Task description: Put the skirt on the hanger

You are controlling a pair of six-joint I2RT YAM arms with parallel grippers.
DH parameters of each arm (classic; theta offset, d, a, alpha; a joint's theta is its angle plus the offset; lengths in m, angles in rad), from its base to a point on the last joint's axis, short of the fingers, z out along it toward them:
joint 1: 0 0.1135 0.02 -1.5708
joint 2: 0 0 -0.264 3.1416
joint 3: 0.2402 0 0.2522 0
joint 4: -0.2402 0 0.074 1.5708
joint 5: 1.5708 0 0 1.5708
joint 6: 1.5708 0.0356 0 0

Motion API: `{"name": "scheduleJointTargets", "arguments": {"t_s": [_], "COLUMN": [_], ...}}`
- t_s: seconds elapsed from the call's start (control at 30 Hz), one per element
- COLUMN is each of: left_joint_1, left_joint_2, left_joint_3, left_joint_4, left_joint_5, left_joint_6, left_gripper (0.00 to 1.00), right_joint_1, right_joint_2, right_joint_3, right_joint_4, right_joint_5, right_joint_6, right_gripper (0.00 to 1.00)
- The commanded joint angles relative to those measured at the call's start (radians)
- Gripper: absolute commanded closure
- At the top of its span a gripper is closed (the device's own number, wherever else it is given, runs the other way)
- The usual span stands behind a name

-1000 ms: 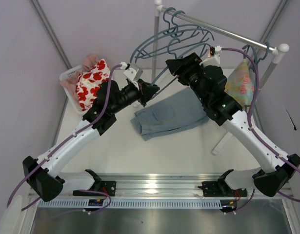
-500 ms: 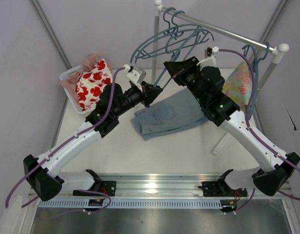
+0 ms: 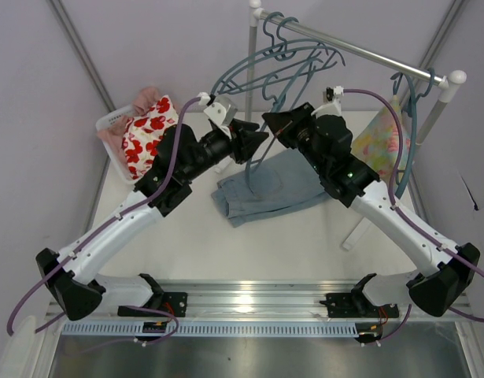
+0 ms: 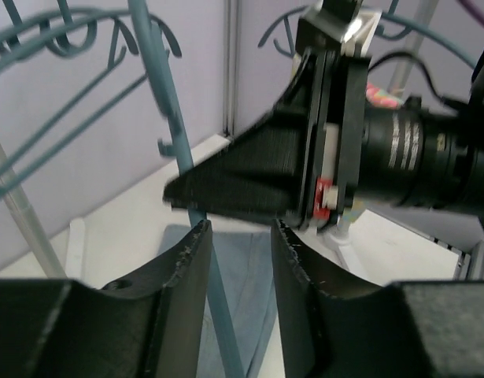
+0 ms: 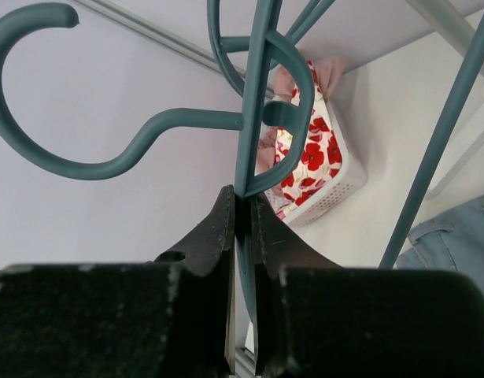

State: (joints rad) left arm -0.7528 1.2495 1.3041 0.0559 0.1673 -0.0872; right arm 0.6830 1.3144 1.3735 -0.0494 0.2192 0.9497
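Fingers of the right arm [image 5: 224, 216] are shut tight on a thin bar of the hanger [image 5: 248, 118], close to its hook, and the hanger is held up in the air above the tabletop [image 3: 186, 236]. The fingers of the left arm [image 4: 186, 268] are held apart. A thin teal bar [image 4: 175, 118] is seen running down between them, close to one finger; whether it is touched cannot be told. The two sets of fingers are pointed at each other, tip near tip. The skirt [image 3: 277, 185] is laid flat on the tabletop under them, not yet on the hanger. More teal hangers [image 3: 289, 63] are hung on a metal rail [image 3: 367, 51] behind. A floral garment [image 3: 379, 138] is hung near the right end of the rail. A white basket [image 3: 112, 122] with a red-flowered cloth [image 3: 151, 130] is set at the back left.
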Motion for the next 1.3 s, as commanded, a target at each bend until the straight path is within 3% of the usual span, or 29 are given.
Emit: {"name": "scheduleJointTargets", "arguments": {"t_s": [0.0,0.33,0.53,0.7,1.27], "left_joint_1": [-0.01,-0.01,-0.01,-0.008,-0.008], "left_joint_2": [0.047,0.116,0.019,-0.062,0.082], "left_joint_3": [0.083,0.109,-0.052,-0.098,0.035], "left_joint_4": [-0.021,-0.048,-0.012,0.002,-0.011], "left_joint_5": [-0.011,-0.038,-0.009,-0.035,-0.026], "left_joint_6": [0.04,0.06,0.06,0.056,0.055], "left_gripper": [0.6,0.63,0.63,0.59,0.64], "right_joint_1": [0.013,0.02,0.018,0.018,0.029], "right_joint_2": [-0.037,-0.053,-0.06,-0.04,-0.035], "right_joint_3": [-0.007,-0.019,-0.021,-0.019,-0.013], "right_joint_4": [0.039,0.072,0.069,0.068,0.089], "right_joint_5": [-0.009,-0.009,0.02,0.006,-0.053], "right_joint_6": [0.009,0.018,-0.002,-0.002,0.009], "right_gripper": [1.0,1.0,1.0,1.0,1.0]}}
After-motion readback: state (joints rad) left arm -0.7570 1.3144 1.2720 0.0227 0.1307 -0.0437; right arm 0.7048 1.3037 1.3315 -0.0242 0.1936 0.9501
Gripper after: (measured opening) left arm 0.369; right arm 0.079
